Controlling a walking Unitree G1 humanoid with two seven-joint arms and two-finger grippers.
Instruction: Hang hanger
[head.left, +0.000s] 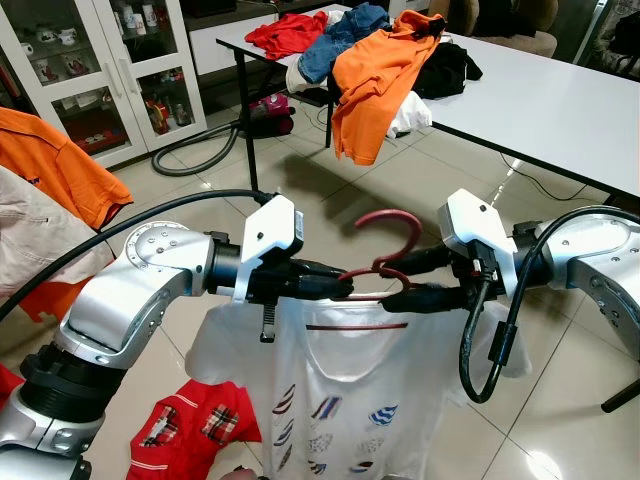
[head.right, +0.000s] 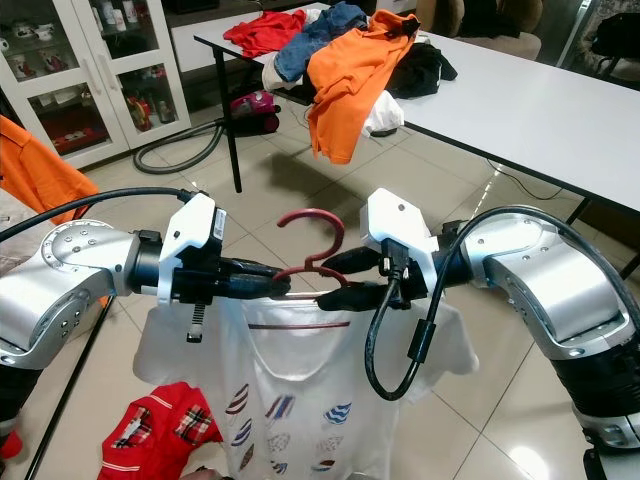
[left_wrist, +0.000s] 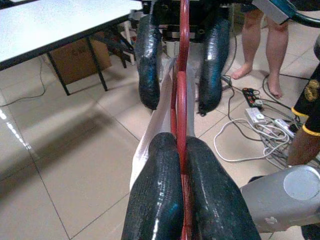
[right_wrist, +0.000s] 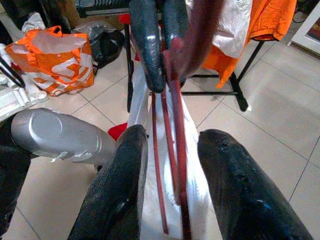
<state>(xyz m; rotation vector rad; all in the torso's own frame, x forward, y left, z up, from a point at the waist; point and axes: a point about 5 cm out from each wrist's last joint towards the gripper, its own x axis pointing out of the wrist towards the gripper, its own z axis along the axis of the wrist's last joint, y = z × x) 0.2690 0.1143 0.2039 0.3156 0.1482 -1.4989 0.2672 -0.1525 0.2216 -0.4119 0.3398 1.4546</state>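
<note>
A red hanger carries a white T-shirt with small printed motifs, held up in front of me with its hook pointing up. My left gripper comes in from the left and is shut on the hanger just left of its neck; in the left wrist view its fingers pinch the red wire. My right gripper comes in from the right and stands open. Its fingers straddle the hanger wire with a gap on each side. The two grippers nearly meet tip to tip.
A white table behind holds a heap of clothes, with an orange shirt hanging over its edge. Left are a glass cabinet, a hose and another orange garment. A person's legs and cables are nearby.
</note>
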